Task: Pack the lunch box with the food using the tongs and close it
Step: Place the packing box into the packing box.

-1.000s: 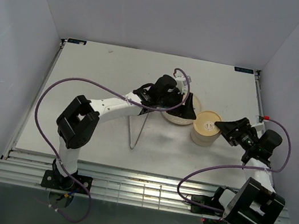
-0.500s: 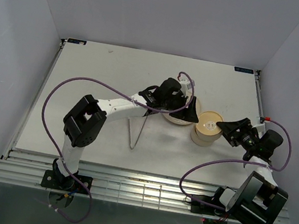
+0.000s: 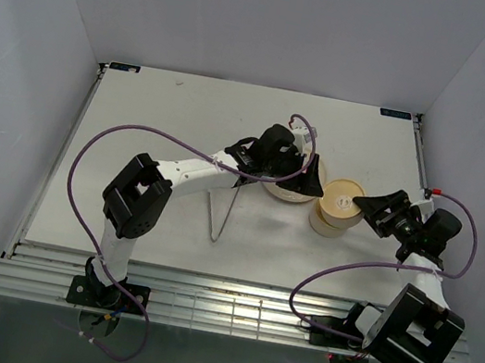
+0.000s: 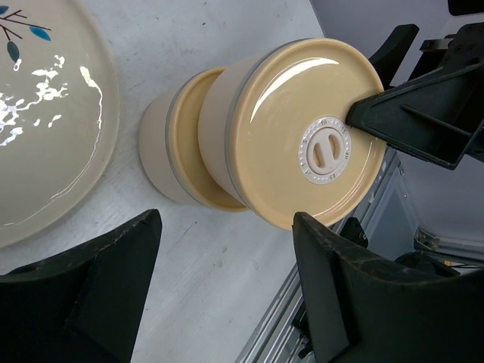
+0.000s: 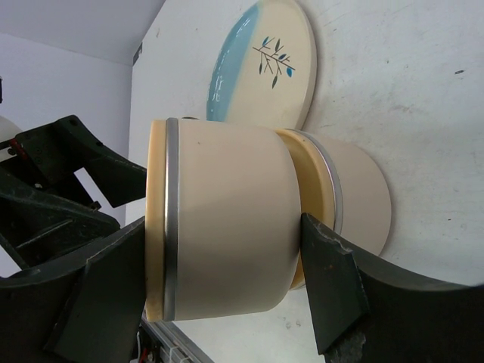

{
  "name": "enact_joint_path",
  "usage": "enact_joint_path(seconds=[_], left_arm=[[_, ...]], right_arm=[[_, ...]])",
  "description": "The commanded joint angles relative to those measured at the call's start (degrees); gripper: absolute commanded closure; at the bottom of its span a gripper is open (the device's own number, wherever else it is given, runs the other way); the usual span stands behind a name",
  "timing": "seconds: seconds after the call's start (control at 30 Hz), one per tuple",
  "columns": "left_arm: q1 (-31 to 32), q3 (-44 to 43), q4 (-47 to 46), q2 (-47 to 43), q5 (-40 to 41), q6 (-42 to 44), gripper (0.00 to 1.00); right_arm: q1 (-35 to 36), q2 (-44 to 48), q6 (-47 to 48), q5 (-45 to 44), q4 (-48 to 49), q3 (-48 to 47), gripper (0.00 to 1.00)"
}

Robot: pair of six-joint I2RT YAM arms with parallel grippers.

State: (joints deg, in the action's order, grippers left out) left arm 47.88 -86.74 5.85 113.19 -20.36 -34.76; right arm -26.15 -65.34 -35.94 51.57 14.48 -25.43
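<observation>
The tongs [image 3: 223, 214] lie well behind the left gripper [image 4: 227, 219], whose fingers gape wide and hold nothing. Just ahead of those fingers sits the lunch box [image 4: 302, 144], its lidded upper tier clamped between the widely spread fingers of the right gripper [image 5: 223, 223]. The box looks rigid, glossy and probably slippery, so the tier's flat ends seem the safest hold. Since a second ago, the left fingers have barely moved from the plate's edge beside the box.
</observation>
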Motion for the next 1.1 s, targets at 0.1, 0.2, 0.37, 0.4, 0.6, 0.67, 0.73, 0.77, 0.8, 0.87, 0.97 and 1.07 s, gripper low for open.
enact_joint_path(seconds=[0.1, 0.2, 0.37, 0.4, 0.6, 0.67, 0.73, 0.77, 0.8, 0.87, 0.97, 1.07], left_arm=[[0.37, -2.03, -1.19, 0.01, -0.47, -0.04, 0.21], [0.38, -2.21, -1.36, 0.1, -0.56, -0.39, 0.21], [0.46, -2.38, -1.72, 0.37, -0.82, -0.57, 0.21], [0.55, -2.38, -1.72, 0.46, -0.91, -0.57, 0.21], [0.55, -2.21, -1.63, 0.28, -0.82, -0.48, 0.21], [0.55, -2.29, -1.72, 0.28, -0.91, -0.48, 0.21], [0.55, -2.38, -1.98, 0.54, -1.08, -0.57, 0.21], [0.64, -2.47, -1.98, 0.63, -1.26, -0.66, 0.21], [0.64, -2.56, -2.07, 0.72, -1.26, -0.66, 0.21], [0.64, -2.64, -2.07, 0.81, -1.35, -0.66, 0.21], [0.73, -2.82, -2.16, 0.98, -1.52, -0.83, 0.22], [0.73, -3.0, -2.16, 0.9, -1.44, -0.92, 0.22]], right_arm=[[-0.39, 2.41, 5.0, -3.84, -4.72, -3.31, 0.28], [-0.39, 2.32, 5.53, -4.2, -5.95, -4.01, 0.26], [-0.3, 2.68, 5.62, -4.29, -6.31, -3.84, 0.18], [-0.3, 2.68, 5.71, -4.29, -6.48, -3.84, 0.16], [-0.22, 2.5, 5.71, -3.85, -6.48, -3.49, 0.06], [-0.22, 2.94, 5.71, -3.76, -6.74, -3.4, 0.05], [-0.04, 3.46, 5.97, -4.72, -6.92, -3.57, 0.04], [0.31, 3.55, 6.5, -4.9, -7.88, -3.75, 0.04], [0.49, 3.38, 6.94, -4.99, -8.41, -4.01, 0.04], [1.45, 3.03, 8.16, -6.48, -11.56, -5.15, 0.04], [2.25, 3.46, 9.84, -8.59, -12.81, -5.59, 0.04], [2.42, 3.9, 10.45, -10.17, -13.95, -6.21, 0.04]])
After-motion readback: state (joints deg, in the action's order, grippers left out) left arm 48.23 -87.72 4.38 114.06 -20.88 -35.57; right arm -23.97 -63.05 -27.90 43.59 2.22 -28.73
